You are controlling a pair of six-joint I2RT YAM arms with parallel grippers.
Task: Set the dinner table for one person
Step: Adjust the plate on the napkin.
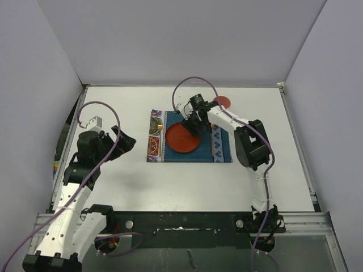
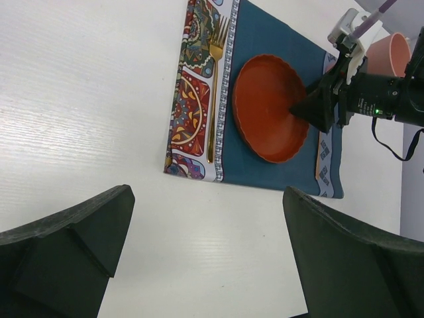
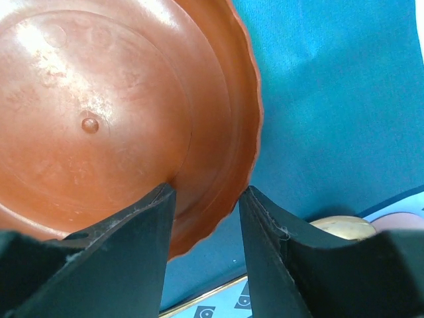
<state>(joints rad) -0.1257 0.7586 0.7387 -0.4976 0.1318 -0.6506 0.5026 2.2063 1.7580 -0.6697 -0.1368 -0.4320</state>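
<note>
An orange plate (image 1: 181,137) (image 2: 268,109) (image 3: 99,112) lies on the middle of a teal placemat (image 1: 193,154) (image 2: 278,40) on the white dinner table (image 1: 187,187). My right gripper (image 1: 191,126) (image 3: 207,192) straddles the plate's right rim, one finger inside the plate and the other outside, part open around that rim. A gold fork (image 1: 160,131) (image 2: 213,93) lies along the mat's left patterned end. My left gripper (image 1: 127,141) (image 2: 209,218) hovers wide open over bare table left of the mat, with nothing between its fingers.
A pinkish-orange cup (image 1: 222,102) (image 2: 391,54) stands on the table behind the mat's far right corner. A pale gold rounded utensil part (image 3: 341,227) shows by the mat's right patterned end, behind my right finger. White walls enclose the table on three sides.
</note>
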